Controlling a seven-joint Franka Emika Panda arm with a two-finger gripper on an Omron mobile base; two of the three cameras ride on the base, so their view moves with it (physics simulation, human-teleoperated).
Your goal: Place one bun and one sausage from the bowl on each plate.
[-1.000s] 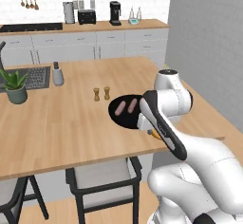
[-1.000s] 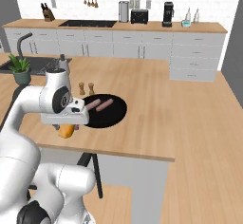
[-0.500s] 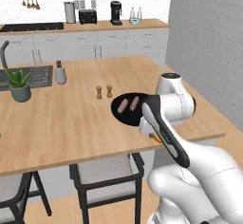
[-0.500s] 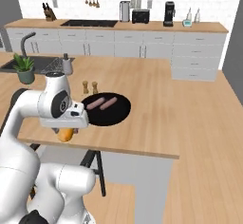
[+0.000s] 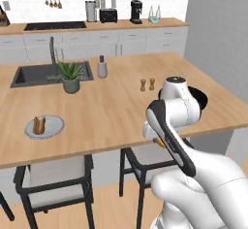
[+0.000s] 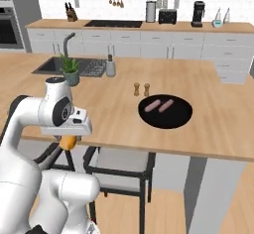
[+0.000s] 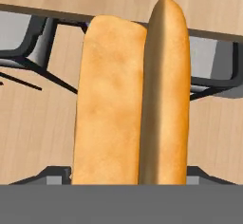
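Note:
My gripper (image 6: 68, 142) is shut on an orange-tan bun (image 7: 130, 99), which hangs below the hand, off the near edge of the island counter. In the left base view the bun (image 5: 159, 141) peeks out under the arm. The glossy black bowl (image 6: 173, 120) sits on the counter to the right and holds two pinkish sausages (image 6: 152, 105) (image 6: 165, 105). In the left base view, the arm half hides the bowl (image 5: 204, 100). A small light-grey plate (image 5: 53, 127) lies far left near the counter's front edge with a tan bun (image 5: 38, 124) on it.
Two small shakers (image 6: 140, 89) stand behind the bowl. A potted plant (image 5: 70, 76), a grey bottle (image 5: 101, 68) and a sink (image 5: 34, 74) with a faucet are at the back left. Dark stools (image 5: 53, 179) stand under the counter's near edge.
The whole picture has shifted: the base moved left along the island, bringing the plate into view. The bun stays in my gripper.

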